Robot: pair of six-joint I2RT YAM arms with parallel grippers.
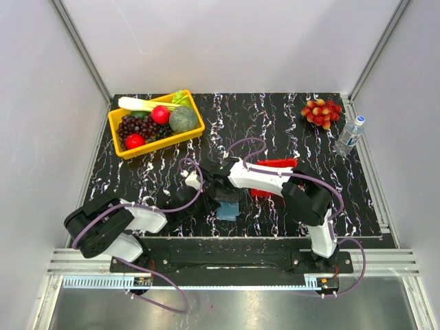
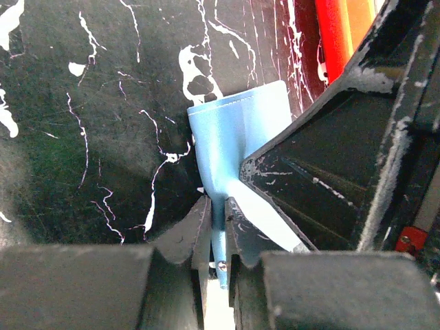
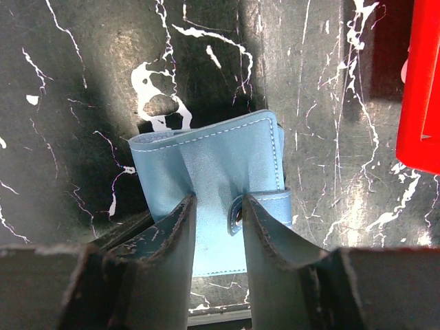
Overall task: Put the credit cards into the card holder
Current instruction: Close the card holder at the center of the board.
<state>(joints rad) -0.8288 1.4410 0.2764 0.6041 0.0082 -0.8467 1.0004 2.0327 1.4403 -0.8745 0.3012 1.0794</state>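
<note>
While the left gripper (image 2: 218, 223) is closed narrow on a thin edge of the card holder (image 2: 234, 137), pinching it between both fingertips, the blue pouch rises a little from the black marbled table (image 2: 82, 103) and spreads away in front of these fingers. Close against it from the other side, the right gripper (image 3: 216, 220) has its jaws parted to a middle width. They stand over the holder, one finger on each side of the small flap (image 3: 258, 203) with its snap, and they do not close on it. I cannot tell if the pads touch the blue material. Near this gripper, at the right side of its own view, is the red tray (image 3: 423, 89). An orange strip (image 2: 357, 20) shows inside its rim, and I cannot tell what it is. Far beyond both grippers, at the back of the table, the yellow basket (image 1: 117, 148) with fruit is on the left. The bunch of grapes (image 1: 321, 113) and the water bottle (image 1: 349, 135) are on the right.
</note>
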